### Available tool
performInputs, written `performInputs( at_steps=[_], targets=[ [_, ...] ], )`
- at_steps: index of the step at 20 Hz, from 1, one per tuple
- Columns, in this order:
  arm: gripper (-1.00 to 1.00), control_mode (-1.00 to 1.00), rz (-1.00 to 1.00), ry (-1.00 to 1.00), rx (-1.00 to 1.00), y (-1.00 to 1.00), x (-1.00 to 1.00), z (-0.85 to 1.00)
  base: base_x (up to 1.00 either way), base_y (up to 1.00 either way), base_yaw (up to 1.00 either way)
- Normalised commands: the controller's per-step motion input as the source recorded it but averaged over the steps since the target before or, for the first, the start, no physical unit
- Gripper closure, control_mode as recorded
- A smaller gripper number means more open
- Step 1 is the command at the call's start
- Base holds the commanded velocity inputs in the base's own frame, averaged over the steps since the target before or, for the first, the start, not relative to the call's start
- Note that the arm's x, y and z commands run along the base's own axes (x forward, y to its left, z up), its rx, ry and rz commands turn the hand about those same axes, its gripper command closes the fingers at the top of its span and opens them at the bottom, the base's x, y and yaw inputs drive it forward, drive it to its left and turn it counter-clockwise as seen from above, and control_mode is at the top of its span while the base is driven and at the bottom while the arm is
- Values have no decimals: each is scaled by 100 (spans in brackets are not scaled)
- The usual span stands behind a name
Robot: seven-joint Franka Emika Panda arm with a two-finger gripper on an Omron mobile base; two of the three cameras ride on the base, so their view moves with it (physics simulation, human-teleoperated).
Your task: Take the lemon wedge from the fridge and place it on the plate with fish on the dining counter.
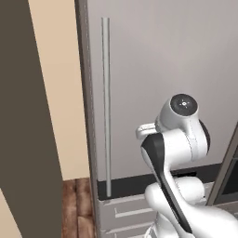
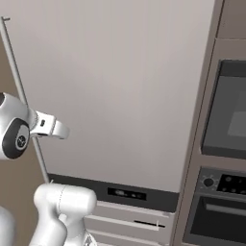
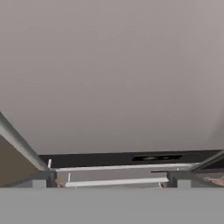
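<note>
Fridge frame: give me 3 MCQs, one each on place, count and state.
1. What stands to the right of the fridge? A sink; B built-in oven; C window.
2. How many long bar handles show in the left base view? A one; B three; C four.
3. The fridge door is: A wide open; B removed; C shut.

B: the oven sits in the cabinet beside it.
A: a single bar handle runs down the door.
C: the flat grey front shows no interior.

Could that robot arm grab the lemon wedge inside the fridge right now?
Probably not yet. The fridge looks shut: its flat grey door faces the arm, and nothing of the inside shows. The open end effector holds nothing and would likely have to pull the long bar handle first.
</note>
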Motion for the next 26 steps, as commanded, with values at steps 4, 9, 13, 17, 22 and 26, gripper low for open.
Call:
performInputs(
  at_steps=[4, 9, 13, 17, 22, 26],
  targets=[
    [-100, 100, 0, 0, 0, 0, 0, 0, -69, 39, 1],
    [-100, 100, 0, 0, 0, 0, 0, 0, -65, 46, 2],
    [-100, 100, 0, 0, 0, 0, 0, 0, -49, 57, 3],
    [-100, 100, 0, 0, 0, 0, 0, 0, -35, 49, 1],
    [-100, 100, 0, 0, 0, 0, 0, 0, -45, 15, 0],
    [-100, 100, 0, 0, 0, 0, 0, 0, -66, -7, 0]
  ],
)
